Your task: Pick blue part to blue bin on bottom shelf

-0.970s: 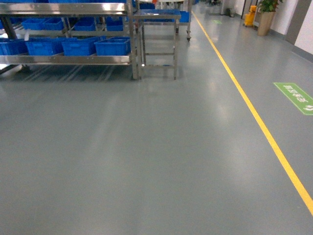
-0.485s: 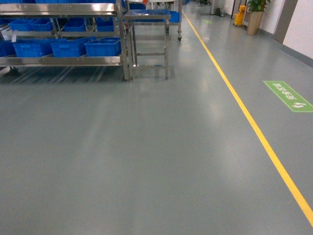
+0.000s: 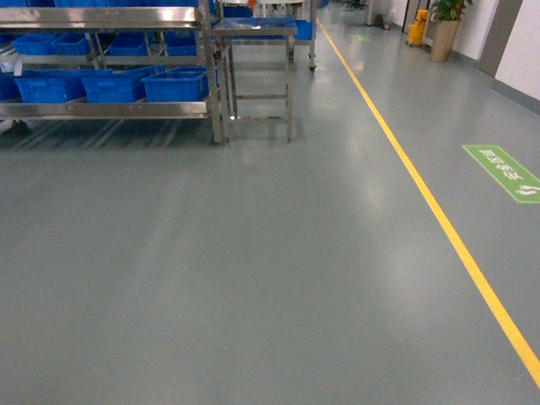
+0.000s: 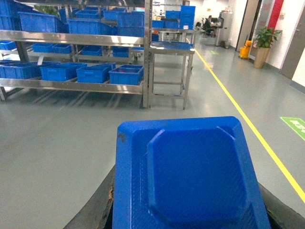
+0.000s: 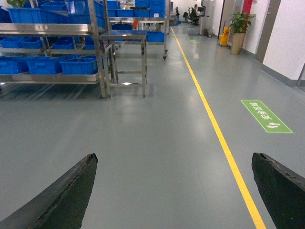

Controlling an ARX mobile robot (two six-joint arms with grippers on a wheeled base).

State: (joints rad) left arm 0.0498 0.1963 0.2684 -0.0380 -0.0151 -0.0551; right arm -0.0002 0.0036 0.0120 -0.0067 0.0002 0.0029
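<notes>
Left tool carries the blue part, rack well ahead

Left tool [image 4: 188, 224] grips the blue part [image 4: 190, 174]: in the left wrist view the part fills the lower middle, a flat blue moulded piece with cut corners and a raised panel, sitting between the two dark fingers [image 4: 93, 210] whose edges show at its lower left and lower right. The fingers press against its sides, so the part is held at the tool and not on any shelf.

The right tool [image 5: 174, 191] is spread wide and holds nothing; its two dark fingers [image 5: 57, 195] show at the lower left and lower right corners of the right wrist view, with bare grey floor [image 3: 253, 270] between them.

Neither tool appears in the head view. There the steel rack [image 3: 110, 17] stands at the upper left, well apart from the robot across open floor. Its bottom shelf [image 3: 105, 109] carries a row of blue bins [image 3: 175, 85] side by side along the front edge, with more bins behind them and on the tier above. Just beside the rack's right end stands a small steel desk [image 3: 257, 30].

A yellow line [image 3: 439, 219] runs along the floor from the far end toward the lower right corner, and a green floor sign [image 3: 506, 171] lies to its right. A potted plant [image 3: 445, 25] stands by the wall at the upper right.
</notes>
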